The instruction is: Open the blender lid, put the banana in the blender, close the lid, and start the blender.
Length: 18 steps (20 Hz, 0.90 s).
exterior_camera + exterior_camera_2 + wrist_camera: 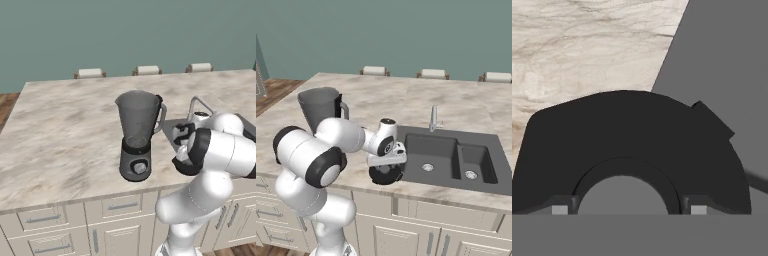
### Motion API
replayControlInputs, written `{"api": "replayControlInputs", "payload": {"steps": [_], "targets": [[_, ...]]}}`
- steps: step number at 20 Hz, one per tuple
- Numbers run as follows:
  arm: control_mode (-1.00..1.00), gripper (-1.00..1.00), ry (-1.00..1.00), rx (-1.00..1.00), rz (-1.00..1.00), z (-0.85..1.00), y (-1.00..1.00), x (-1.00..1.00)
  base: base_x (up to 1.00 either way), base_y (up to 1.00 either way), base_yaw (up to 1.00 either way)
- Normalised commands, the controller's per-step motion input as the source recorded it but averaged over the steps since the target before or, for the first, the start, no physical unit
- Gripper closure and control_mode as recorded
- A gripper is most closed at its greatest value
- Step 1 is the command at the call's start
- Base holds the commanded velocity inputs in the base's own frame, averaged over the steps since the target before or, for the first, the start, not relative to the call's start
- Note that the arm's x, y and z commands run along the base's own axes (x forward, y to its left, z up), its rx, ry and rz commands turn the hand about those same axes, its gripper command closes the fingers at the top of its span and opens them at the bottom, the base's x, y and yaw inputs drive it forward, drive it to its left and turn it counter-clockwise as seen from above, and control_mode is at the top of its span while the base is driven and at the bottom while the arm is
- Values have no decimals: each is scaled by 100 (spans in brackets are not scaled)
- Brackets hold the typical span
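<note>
With the blender (136, 135) jar uncovered for the banana, the gripper (387, 167) is holding the blender lid (385, 175) by its centre cap above the counter (65, 130).

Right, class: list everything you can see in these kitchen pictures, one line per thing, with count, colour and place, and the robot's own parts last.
blender: one, grey jar on dark base, jar top open, on the counter left of the sink
blender lid: one, black, above the counter's front edge by the sink, held in the gripper
counter: one, beige marble
sink: one, dark grey, two basins, set in the counter
faucet: one, silver, behind the sink
stools: three, white tops, beyond the counter
cabinets: cream, below the counter
gripper: one, fingertips either side of the lid's centre cap
</note>
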Motion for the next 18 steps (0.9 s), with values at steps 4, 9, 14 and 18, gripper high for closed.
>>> {"api": "replayControlInputs", "payload": {"steps": [4, 9, 14, 18], "targets": [[-100, 100, -7, 0, -2, -38, 10, -38, 0, 0, 0], [-100, 100, 0, -1, -1, -3, 7, -7, 0, 0, 0], [-100, 100, -10, 0, -3, 31, 0, -8, 0, 0, 0], [-100, 100, -6, -3, -10, 90, -1, -8, 0, 0, 0]]}}
